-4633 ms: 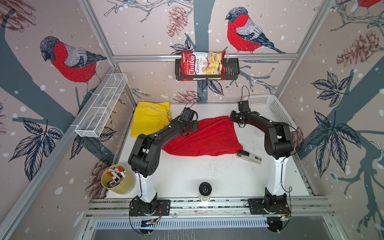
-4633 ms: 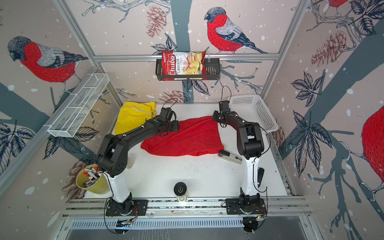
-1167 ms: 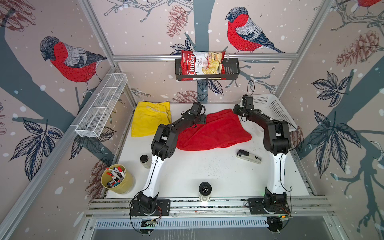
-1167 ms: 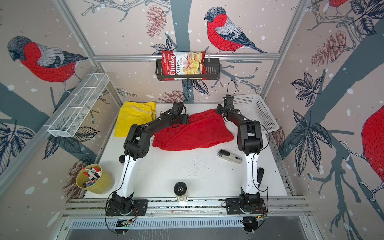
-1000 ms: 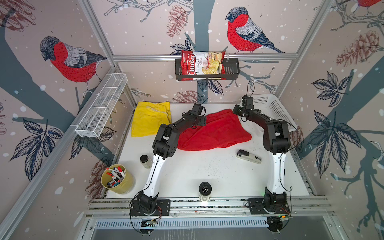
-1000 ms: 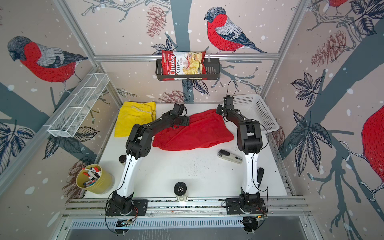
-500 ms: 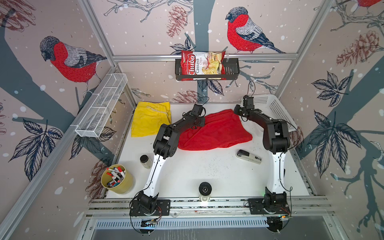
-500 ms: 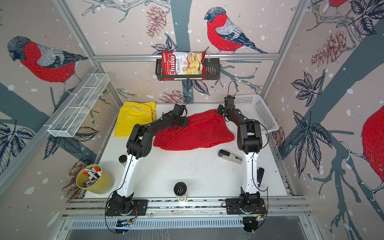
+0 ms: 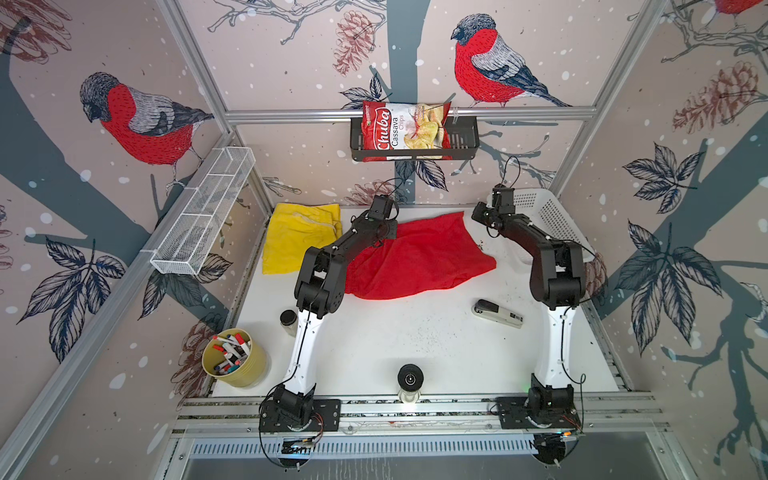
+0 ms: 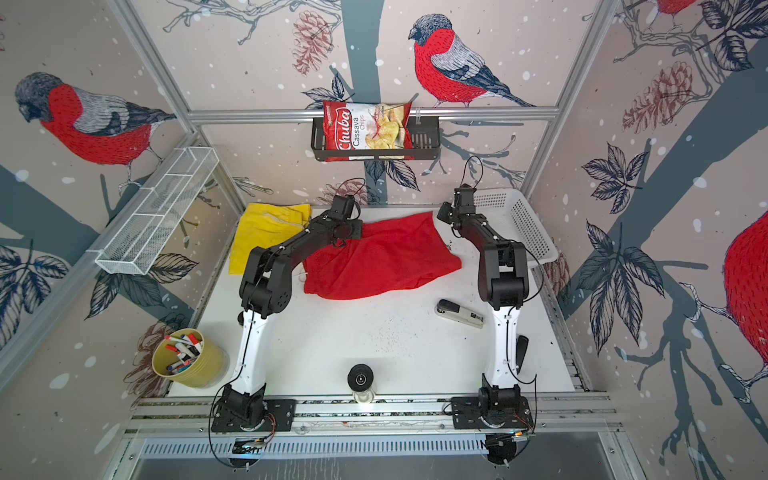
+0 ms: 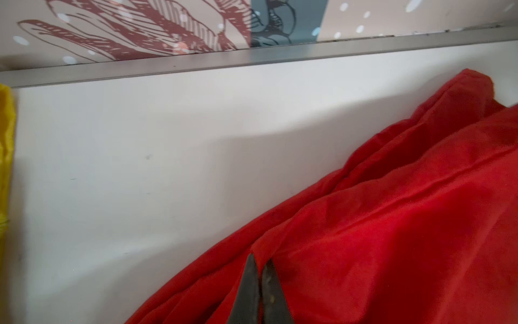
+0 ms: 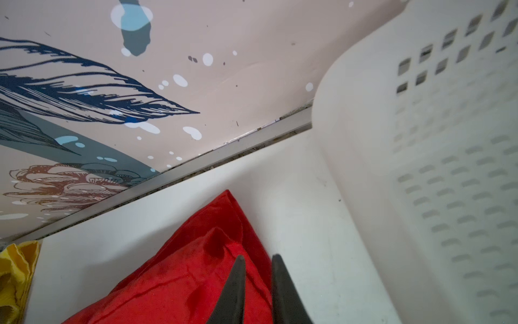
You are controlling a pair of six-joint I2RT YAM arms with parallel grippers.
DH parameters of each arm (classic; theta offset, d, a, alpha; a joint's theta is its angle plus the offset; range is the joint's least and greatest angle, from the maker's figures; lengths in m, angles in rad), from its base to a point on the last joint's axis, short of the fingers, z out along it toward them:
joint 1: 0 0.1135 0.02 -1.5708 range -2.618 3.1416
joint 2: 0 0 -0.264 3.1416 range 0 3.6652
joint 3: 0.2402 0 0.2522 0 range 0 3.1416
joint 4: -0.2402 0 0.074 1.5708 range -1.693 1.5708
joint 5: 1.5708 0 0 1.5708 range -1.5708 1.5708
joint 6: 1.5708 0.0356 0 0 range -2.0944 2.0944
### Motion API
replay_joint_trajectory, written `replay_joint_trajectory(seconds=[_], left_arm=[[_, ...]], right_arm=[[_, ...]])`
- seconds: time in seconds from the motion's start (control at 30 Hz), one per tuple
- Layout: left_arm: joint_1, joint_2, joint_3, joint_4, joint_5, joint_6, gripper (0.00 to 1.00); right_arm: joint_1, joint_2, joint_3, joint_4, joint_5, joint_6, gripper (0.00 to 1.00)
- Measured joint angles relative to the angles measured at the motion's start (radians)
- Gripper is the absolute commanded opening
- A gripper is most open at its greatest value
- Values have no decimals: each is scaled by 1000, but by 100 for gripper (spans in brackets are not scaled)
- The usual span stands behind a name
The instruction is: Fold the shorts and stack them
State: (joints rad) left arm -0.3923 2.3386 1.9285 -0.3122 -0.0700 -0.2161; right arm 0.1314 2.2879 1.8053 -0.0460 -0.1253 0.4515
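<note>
Left claw (image 11: pixel 261 259) shut, seemingly pinching red shorts (image 9: pixel 419 257) edge for fold. Right claw (image 12: pixel 256 259) slightly parted over corner, nothing evidently held. Yellow shorts (image 9: pixel 295 237) near left claw, untouched; likely stack base.

Count on inspection.

- Shorts: two pairs. The red shorts (image 9: pixel 419 257) lie just beside the white basket (image 9: pixel 548 212); the yellow shorts (image 9: pixel 297 239) lie beyond them, well apart from the basket.
- Basket: one.
- Stapler (image 9: pixel 496 313): one, near the basket.
- Marker cup (image 9: pixel 249 365): one.
- Small jar (image 9: pixel 287 321): one.
- Crisp bag (image 9: pixel 405 131): one.
</note>
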Motion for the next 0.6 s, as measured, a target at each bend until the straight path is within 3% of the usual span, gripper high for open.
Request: replay_joint_trajectory(seconds=[0.27, 0.47, 0.53, 0.6], left_arm=[[15, 98, 77, 1, 44, -14, 0], [29, 160, 137, -25, 44, -24, 0], [29, 164, 139, -31, 44, -25, 0], [30, 167, 140, -31, 44, -25, 0]], right_arm=[[19, 84, 65, 10, -1, 25, 37], [77, 105, 110, -37, 31, -30, 48], [89, 124, 110, -67, 43, -39, 46], [90, 140, 109, -99, 53, -57, 29]])
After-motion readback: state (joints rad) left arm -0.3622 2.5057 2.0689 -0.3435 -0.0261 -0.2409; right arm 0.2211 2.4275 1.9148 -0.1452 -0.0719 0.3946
